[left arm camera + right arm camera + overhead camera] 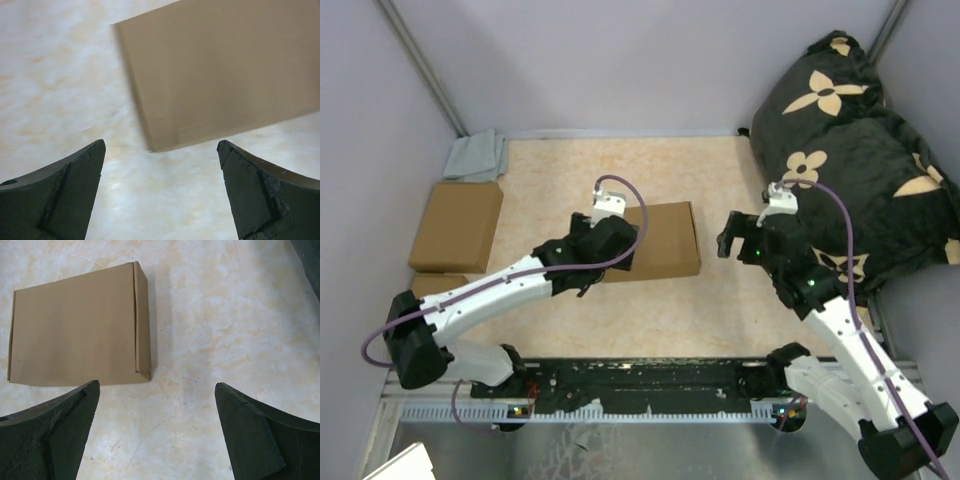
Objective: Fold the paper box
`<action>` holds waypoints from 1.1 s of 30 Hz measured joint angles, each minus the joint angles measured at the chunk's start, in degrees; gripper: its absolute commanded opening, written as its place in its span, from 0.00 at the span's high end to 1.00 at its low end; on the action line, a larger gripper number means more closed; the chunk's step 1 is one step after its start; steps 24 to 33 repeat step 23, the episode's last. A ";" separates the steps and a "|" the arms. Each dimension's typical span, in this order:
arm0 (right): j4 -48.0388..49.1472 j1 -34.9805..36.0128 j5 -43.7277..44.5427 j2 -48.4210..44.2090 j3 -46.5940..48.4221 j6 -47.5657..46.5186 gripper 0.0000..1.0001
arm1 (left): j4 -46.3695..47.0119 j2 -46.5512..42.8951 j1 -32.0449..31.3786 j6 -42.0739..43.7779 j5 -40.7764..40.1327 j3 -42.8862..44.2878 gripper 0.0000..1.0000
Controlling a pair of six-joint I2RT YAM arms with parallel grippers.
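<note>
The left gripper [160, 150] has its fingers wide apart and empty. It hovers over the left end of the paper box [665, 240], with its arm reaching in from the near left, elbow bent. The right gripper [157, 390] is likewise spread wide and holds nothing, poised above bare table [720, 310] just right of the box. The box lies closed and flat mid-table, its inside hidden. At the far left sit smaller brown boxes [455, 225] and a grey cloth [478, 155]; a black patterned cushion [860, 150] fills the far right.
</note>
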 measured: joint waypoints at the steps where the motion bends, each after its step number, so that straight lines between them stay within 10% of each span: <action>1: -0.70 0.00 -0.02 -1.68 -0.92 0.50 0.01 | -1.75 -1.01 0.63 0.39 -1.60 -0.76 0.00; 33: -9.38 0.20 -0.90 -6.64 -3.37 2.16 0.01 | -7.72 -13.75 3.48 1.22 -9.07 -12.61 0.01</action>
